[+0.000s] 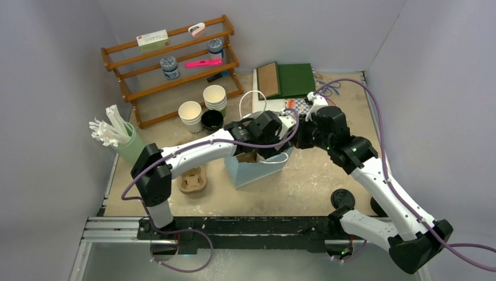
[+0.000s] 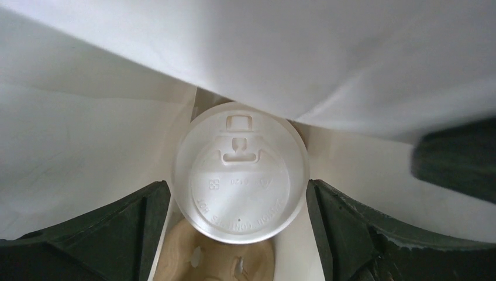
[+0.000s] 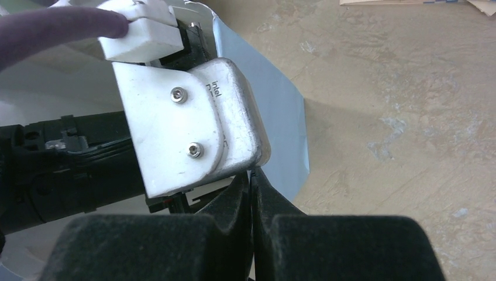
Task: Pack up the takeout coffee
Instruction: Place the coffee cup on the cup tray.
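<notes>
A cream-white cup with a white lid (image 2: 240,172) is inside the pale paper bag (image 1: 257,170), over a brown pulp carrier (image 2: 216,257) on the bag's floor. My left gripper (image 2: 238,193) reaches down into the bag, and its fingers (image 2: 146,234) touch both sides of the lid. In the top view it is at the bag's mouth (image 1: 263,136). My right gripper (image 3: 250,190) is shut on the bag's rim (image 3: 281,117), at the bag's right side in the top view (image 1: 294,136). A black cup (image 1: 212,120) stands behind the bag on the left.
Two stacks of cream cups (image 1: 214,96) stand by the black cup. A second pulp carrier (image 1: 192,180) lies left of the bag. A green holder of white sticks (image 1: 130,145), a wooden shelf (image 1: 175,64) and flat boards (image 1: 289,79) surround them.
</notes>
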